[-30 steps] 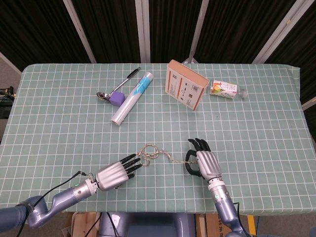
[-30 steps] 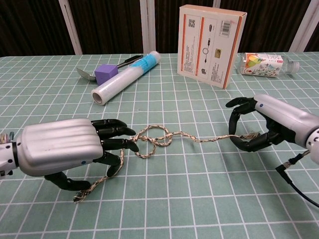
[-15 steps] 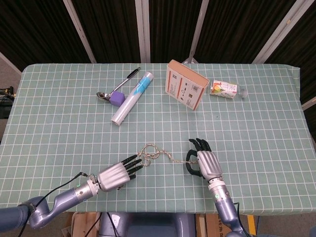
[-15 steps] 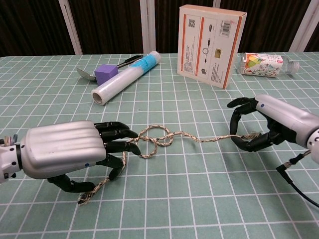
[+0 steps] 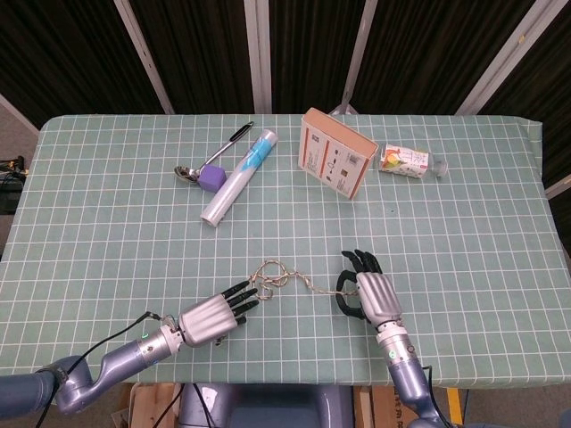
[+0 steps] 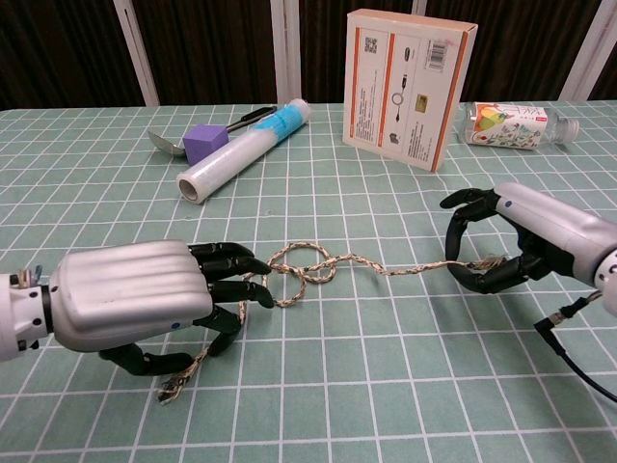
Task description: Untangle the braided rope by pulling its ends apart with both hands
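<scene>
Gripping one rope [image 6: 333, 268], two hands.

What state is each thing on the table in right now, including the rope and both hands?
Rope: still looped in the middle, an end in each hand.
Left hand: holds one rope end.
Right hand: holds the other end.
Box: upright.
Bottle: lying on its side.
Roll: lying flat.
Spoon: lying flat, beside the purple block.
</scene>
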Motion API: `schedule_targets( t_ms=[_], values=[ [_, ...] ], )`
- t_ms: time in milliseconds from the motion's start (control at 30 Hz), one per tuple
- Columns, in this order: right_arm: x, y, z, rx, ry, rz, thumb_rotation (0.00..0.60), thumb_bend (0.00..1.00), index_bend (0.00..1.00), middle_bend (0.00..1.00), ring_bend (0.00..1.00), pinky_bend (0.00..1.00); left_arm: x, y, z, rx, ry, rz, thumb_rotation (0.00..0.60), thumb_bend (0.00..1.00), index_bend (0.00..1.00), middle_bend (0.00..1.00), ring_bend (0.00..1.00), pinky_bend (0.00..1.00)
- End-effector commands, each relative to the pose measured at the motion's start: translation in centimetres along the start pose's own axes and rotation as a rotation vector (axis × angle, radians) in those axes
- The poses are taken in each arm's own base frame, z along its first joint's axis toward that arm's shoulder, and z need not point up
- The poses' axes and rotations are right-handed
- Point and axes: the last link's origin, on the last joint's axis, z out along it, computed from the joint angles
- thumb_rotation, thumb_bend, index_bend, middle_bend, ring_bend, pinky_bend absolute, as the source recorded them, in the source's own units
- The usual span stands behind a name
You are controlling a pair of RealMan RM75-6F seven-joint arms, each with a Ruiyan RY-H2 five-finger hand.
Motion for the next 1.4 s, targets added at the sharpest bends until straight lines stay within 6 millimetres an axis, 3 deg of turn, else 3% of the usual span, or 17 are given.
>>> schedule_targets(
  t_ms=[33, 400, 833, 1100, 1400],
  values=[
    [0.0, 0.0, 0.0, -0.001, 0.001, 0.000, 0.600, 0.48, 0.61, 0.15, 0.00, 0.00, -0.1, 0.0, 0.1, 0.001, -0.003, -0.001, 0.600, 0.46, 0.49, 0.14, 0.00, 0.00],
    [0.1, 0.0, 0.0, 0.000, 0.001, 0.000, 0.600, 0.48, 0.61, 0.15, 0.00, 0.00, -0.3, 0.5, 0.6, -0.003, -0.002, -0.003, 0.600, 0.47, 0.52, 0.15, 0.00, 0.00],
    [0.2, 0.1, -0.2, -0.004, 0.000, -0.004, 0.600, 0.48, 0.61, 0.15, 0.00, 0.00, -0.3, 0.3, 0.3, 0.011, 0.008, -0.005, 0.600, 0.54, 0.58, 0.17, 0.00, 0.00],
    [0.9, 0.3, -0.2, -0.009, 0.016, -0.012, 0.600, 0.48, 0.61, 0.15, 0.00, 0.00, 0.6, -1.0, -0.4, 0.045, 0.025, 0.005, 0.600, 0.54, 0.59, 0.18, 0.00, 0.00],
    [2.4, 1.6, -0.3, -0.034, 0.045, -0.050, 0.600, 0.48, 0.61, 0.15, 0.00, 0.00, 2.9, -3.6, -2.4, 0.098, 0.053, 0.043, 0.600, 0.54, 0.59, 0.18, 0.00, 0.00]
  ],
)
